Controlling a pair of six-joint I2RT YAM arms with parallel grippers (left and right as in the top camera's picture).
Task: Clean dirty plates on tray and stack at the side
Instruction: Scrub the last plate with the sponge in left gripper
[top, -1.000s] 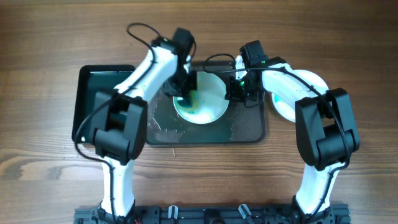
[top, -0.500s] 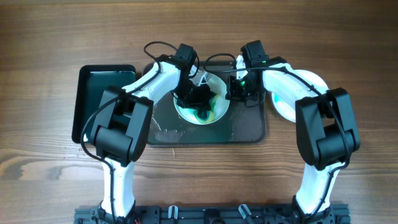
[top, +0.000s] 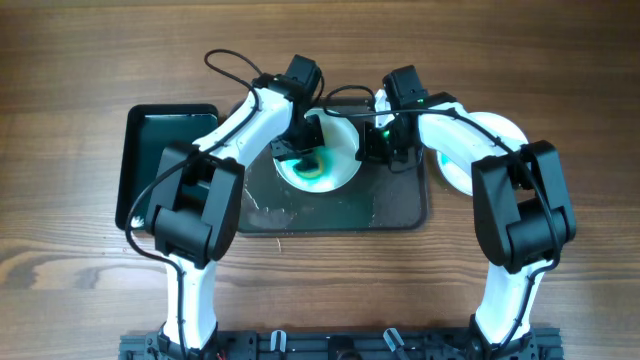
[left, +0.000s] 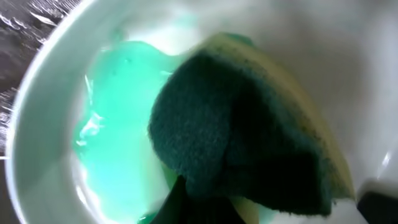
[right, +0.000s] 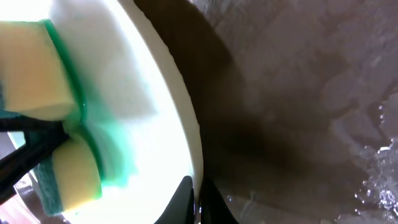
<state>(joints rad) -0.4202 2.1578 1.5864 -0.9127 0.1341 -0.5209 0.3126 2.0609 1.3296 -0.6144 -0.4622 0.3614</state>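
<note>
Scrubbing here: our left gripper (top: 302, 148) is clamping the green-and-yellow scouring sponge (left: 249, 143) and pressing it into the teal smear on the small round white plate (top: 338, 170) beneath it. Our right gripper (right: 198, 196) is pinching that plate's rim so it isn't skating around the big dark rectangular tray (top: 395, 205). We're counting one plate on the tray and one sponge. More white plates (top: 452, 180) are sitting just beyond the right gripper, but we can't tell how many.

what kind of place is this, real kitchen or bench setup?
Most likely a robot test bench staged for dishwashing, not a kitchen: a bare wooden table, a wet tray with no sink in view, and a green-smeared plate under a sponge.
</note>
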